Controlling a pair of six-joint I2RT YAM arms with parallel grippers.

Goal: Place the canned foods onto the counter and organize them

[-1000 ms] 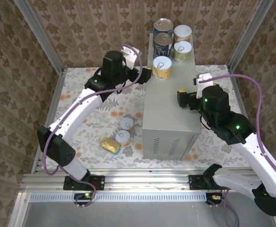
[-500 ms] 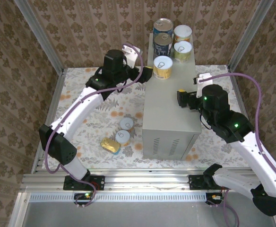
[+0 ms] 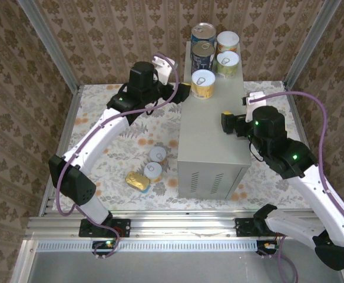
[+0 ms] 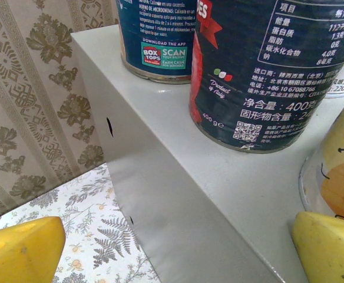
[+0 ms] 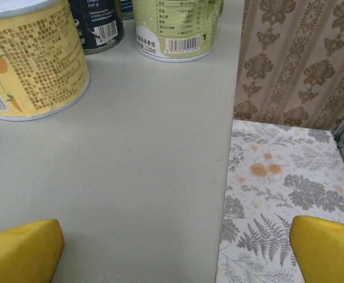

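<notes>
Since both arms are empty right now, we figured it's a good time to think about the grab. The left gripper (image 3: 182, 92) sits with its jaws spread wide by the far left edge of the counter (image 3: 210, 135), right next to the yellow can (image 3: 202, 84) and holding nothing. The right gripper (image 3: 226, 122) hovers over the counter's right edge, also wide open and empty.

Five cans are already on the counter's far end: two blue cans (image 3: 202, 53), two pale-lidded cans (image 3: 227, 61) and that yellow one. On the floral floor (image 3: 113, 147), just left of the counter's front, there are two small round cans (image 3: 157, 154) and the flat oblong tin (image 3: 137, 180), all bunched close together.

Our guess is these are stiff metal, probably full, so hefty for their size, with smooth, slightly slippery sides. They're not fragile, though a hard squeeze could dent them. We'd take the round ones across the diameter, mid-wall, coming from above. The oblong tin looks trickier: it's low and touching its neighbour, so we'd pinch it across the narrow width.
</notes>
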